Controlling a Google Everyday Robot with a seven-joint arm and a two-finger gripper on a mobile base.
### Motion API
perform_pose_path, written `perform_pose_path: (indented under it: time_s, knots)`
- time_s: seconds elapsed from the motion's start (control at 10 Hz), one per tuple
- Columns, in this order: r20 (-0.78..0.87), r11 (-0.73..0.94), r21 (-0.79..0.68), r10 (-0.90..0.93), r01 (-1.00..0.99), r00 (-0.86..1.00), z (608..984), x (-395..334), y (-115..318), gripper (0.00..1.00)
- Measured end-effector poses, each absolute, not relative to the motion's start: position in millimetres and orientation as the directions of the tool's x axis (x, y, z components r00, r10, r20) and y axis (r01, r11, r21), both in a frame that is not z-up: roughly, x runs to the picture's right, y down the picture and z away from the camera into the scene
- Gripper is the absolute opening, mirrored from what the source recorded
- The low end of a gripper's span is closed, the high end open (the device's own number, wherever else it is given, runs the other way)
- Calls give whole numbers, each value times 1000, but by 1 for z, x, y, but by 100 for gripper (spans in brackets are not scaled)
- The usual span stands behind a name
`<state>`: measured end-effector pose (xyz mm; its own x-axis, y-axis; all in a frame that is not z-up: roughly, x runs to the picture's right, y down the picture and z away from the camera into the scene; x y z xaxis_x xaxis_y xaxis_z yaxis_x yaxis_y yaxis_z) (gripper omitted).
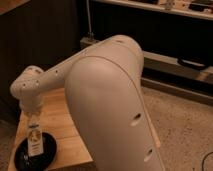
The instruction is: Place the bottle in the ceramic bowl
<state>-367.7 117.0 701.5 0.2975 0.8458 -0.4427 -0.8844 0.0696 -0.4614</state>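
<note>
The bottle point(35, 141), slim and whitish with a pale printed label, is upright over the black glossy ceramic bowl point(19, 156); its lower end is at or just inside the bowl. The bowl sits at the front left corner of a wooden table point(62, 127). My gripper point(33, 124) points straight down from the white wrist point(29, 90) and is opening at the bottle's top. Whether the bottle touches the bowl's bottom cannot be told.
My large white arm link point(110, 105) fills the middle of the view and hides the table's right part. Dark cabinets and a shelf point(165, 30) stand behind. Speckled floor point(185, 130) lies to the right, with a dark cable point(206, 161) on it.
</note>
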Motion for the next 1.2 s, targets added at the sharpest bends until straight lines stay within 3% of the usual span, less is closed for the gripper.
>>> perform_pose_path:
  time_s: [0.4,1.2]
  knots:
    - [-409,126,-481,843,-868,349,707,-373,139,76]
    - [-386,167,-497,836,-851,389,703,-375,143,80]
